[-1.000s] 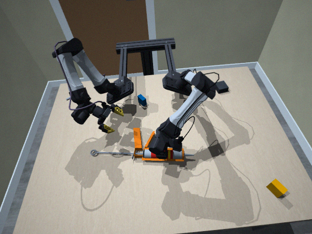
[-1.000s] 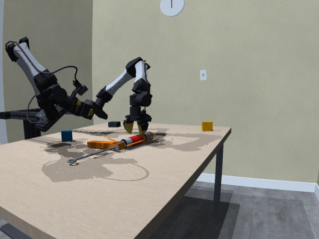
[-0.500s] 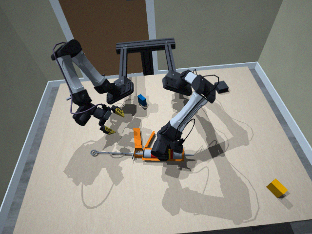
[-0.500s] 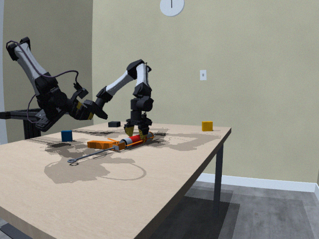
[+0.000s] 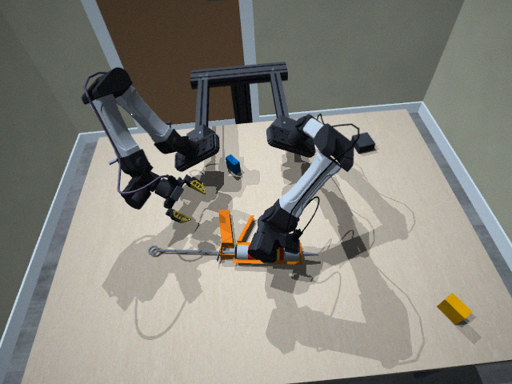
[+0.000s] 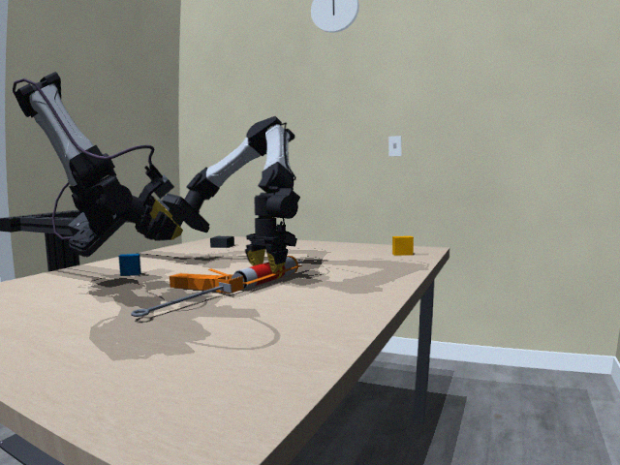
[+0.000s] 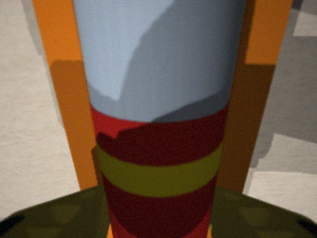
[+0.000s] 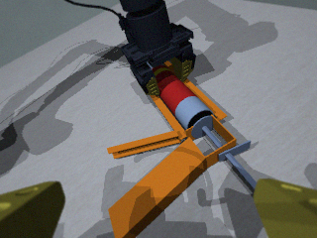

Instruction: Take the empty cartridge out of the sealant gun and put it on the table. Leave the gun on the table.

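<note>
While our right gripper hangs spread, the plunger rod is drawn back; the cartridge lies in the sealant gun, apparently pinched by our left gripper, leaving lift-out and placing.

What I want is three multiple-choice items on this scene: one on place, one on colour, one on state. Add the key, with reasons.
1. Where is the cartridge?
A) On the floor
B) In the gun's frame
C) Behind the table

2. What colour is the gun?
A) Orange
B) Green
C) Purple

3. How is the right claw?
A) Shut on the gun
B) Shut on nothing
C) Open

Key:
1 B: orange rails flank it.
2 A: handle and frame are orange.
3 C: its fingers stand wide apart, nothing between them.
</note>
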You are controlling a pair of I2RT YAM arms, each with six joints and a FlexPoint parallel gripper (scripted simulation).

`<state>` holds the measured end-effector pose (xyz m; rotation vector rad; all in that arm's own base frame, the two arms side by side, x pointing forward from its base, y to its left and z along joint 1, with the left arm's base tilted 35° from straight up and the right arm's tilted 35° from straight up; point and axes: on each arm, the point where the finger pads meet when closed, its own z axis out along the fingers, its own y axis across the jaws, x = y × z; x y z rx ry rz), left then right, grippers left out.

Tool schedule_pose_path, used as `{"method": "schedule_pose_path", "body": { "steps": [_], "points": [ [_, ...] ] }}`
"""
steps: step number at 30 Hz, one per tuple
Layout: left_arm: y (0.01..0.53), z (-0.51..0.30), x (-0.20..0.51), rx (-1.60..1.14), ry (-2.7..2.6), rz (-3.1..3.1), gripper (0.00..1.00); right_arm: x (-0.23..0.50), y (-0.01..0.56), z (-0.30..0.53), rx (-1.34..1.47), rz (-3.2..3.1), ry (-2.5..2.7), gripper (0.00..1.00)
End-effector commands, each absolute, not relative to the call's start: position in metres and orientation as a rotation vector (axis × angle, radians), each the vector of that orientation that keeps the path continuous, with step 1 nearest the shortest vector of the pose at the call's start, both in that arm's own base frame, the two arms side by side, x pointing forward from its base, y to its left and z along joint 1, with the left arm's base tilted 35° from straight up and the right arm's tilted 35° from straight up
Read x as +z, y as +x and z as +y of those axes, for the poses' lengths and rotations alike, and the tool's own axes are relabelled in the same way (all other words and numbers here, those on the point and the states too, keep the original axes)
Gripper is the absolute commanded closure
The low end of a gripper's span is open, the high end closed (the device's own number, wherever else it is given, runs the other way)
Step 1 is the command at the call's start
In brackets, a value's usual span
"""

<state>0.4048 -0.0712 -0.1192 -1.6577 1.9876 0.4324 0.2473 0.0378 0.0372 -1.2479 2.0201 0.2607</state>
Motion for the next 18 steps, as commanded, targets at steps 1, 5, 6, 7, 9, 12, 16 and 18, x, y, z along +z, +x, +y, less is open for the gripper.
{"method": "schedule_pose_path", "body": {
  "steps": [1, 5, 6, 7, 9, 12, 16, 18],
  "points": [
    [0.408, -0.072, -0.118, 0.417, -1.657, 1.984, 0.59, 0.043, 0.255, 0.039, 0.255, 1.989, -1.224, 0.0],
    [0.406, -0.071, -0.119, 0.417, -1.657, 1.984, 0.78, 0.039, 0.255, 0.038, 0.271, 2.005, -1.198, 0.0],
    [0.406, -0.072, -0.119, 0.417, -1.657, 1.984, 0.89, 0.038, 0.255, 0.038, 0.274, 2.007, -1.194, 0.0],
    [0.406, -0.072, -0.119, 0.417, -1.657, 1.984, 0.78, 0.038, 0.256, 0.038, 0.276, 2.009, -1.19, 0.0],
    [0.408, -0.079, -0.117, 0.375, -1.668, 2.028, 0.64, 0.042, 0.259, 0.04, 0.274, 1.995, -1.188, 0.0],
    [0.406, -0.088, -0.112, 0.274, -1.728, 2.135, 0.64, 0.052, 0.263, 0.043, 0.26, 1.954, -1.197, 0.0],
    [0.402, -0.087, -0.104, 0.253, -1.75, 2.167, 0.64, 0.057, 0.265, 0.044, 0.25, 1.934, -1.203, 0.0],
    [0.403, -0.087, -0.099, 0.23, -1.759, 2.168, 0.64, 0.058, 0.265, 0.045, 0.246, 1.929, -1.206, 0.0]
  ]
}}
